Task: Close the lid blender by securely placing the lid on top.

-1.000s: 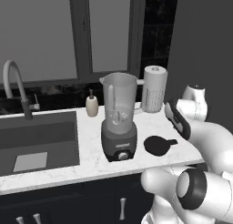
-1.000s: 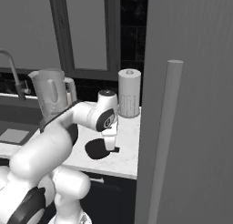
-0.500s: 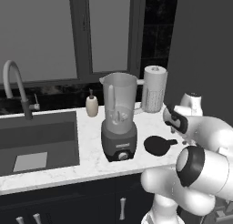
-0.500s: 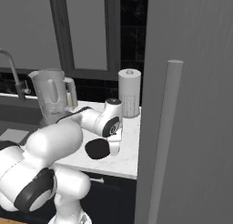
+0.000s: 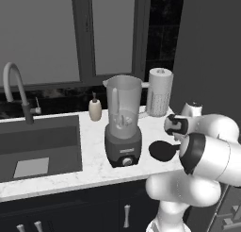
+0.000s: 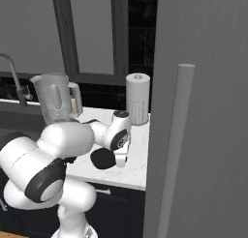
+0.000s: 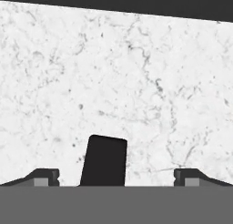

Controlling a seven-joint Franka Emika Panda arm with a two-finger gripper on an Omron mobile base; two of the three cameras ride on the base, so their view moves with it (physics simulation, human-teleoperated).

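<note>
While the pincer (image 7: pixel 116 177) hangs low with its jaws spread wide and empty, the lid (image 5: pixel 162 150) lies flat on the counter (image 5: pixel 89 167) just beside the blender (image 5: pixel 123 122), its tab (image 7: pixel 103 160) between the 2 fingertips. Closing squarely on that tab looks wisest. Beyond the lid, the counter's front edge lies near; open marble remains alongside.

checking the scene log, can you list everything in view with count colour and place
blender: one, dark grey base, clear jar, mid counter
lid: one, black, flat on counter right of blender
paper towel roll: one, white, back of counter
soap bottle: one, beige, left of the jar
sink: one, dark, left
faucet: one, grey, behind sink
counter: one, white marble
gripper: one, open, dark tips low over counter with the lid's tab between them
</note>
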